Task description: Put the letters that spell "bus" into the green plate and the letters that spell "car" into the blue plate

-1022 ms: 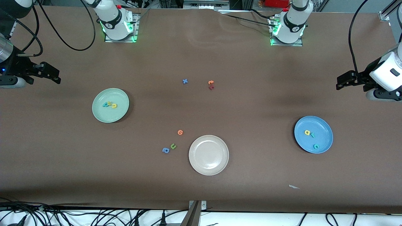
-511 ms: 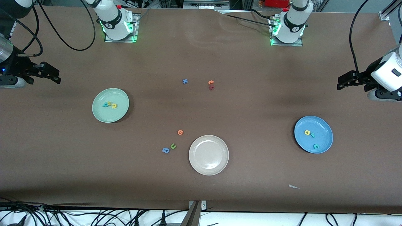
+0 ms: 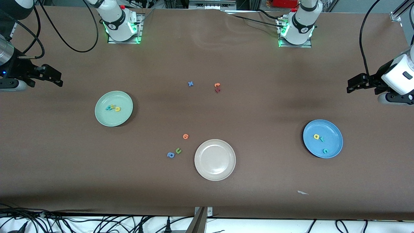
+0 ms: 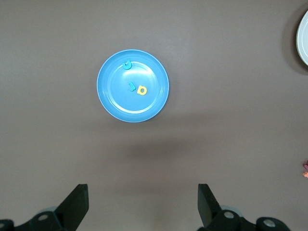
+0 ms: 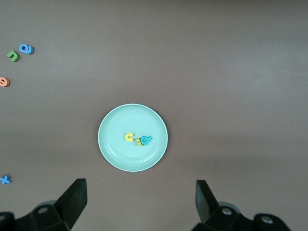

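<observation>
front view is showing you the sorting done: "bus" letters point(image 3: 113, 107) lying in the green plate point(image 3: 103, 119), "car" letters point(image 3: 320, 140) in the blue plate point(image 3: 336, 129). left gripper point(image 3: 352, 84) and right gripper point(image 3: 55, 77) are hanging wide open, empty, at the table's ends; you're needing no further pick, just parking.

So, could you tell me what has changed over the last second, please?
Almost nothing. The left gripper stayed still at its end of the table; the right gripper waits at its own end. Both are open and empty. The letters in the green plate and blue plate have not moved.
</observation>
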{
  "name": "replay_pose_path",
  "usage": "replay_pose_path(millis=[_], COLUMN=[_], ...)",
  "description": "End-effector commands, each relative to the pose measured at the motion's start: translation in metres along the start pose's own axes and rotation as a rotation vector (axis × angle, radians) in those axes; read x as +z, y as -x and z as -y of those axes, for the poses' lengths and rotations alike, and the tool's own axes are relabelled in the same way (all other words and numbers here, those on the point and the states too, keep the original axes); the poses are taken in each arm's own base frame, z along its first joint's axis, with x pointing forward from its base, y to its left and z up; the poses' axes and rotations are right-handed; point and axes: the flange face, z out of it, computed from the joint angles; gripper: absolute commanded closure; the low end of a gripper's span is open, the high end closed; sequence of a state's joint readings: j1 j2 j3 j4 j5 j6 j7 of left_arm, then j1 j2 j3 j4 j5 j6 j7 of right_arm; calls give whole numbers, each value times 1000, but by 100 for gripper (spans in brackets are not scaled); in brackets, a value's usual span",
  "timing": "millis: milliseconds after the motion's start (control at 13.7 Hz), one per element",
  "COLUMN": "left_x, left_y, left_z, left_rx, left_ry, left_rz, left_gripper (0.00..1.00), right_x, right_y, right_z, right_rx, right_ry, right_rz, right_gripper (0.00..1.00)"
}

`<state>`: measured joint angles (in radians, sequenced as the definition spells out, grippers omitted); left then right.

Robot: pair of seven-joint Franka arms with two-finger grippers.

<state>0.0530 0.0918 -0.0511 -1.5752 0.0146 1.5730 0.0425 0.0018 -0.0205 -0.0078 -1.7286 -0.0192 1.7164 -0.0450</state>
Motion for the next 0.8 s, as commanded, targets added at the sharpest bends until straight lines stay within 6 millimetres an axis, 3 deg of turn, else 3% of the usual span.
replay_pose_path(millis=[0, 730], left_x=[1, 1], left_y=[1, 2], left_z=[1, -3], left_rx=[-4, 2], left_ry=[17, 17], left_rz=[-10, -10], left_gripper=[0, 0], right_x=[-4, -8], right_y=[-3, -4], right_z=[-1, 3], right_rx=[6, 0], right_ry=[-4, -3], right_rz=[-3, -7], right_gripper=[0, 0])
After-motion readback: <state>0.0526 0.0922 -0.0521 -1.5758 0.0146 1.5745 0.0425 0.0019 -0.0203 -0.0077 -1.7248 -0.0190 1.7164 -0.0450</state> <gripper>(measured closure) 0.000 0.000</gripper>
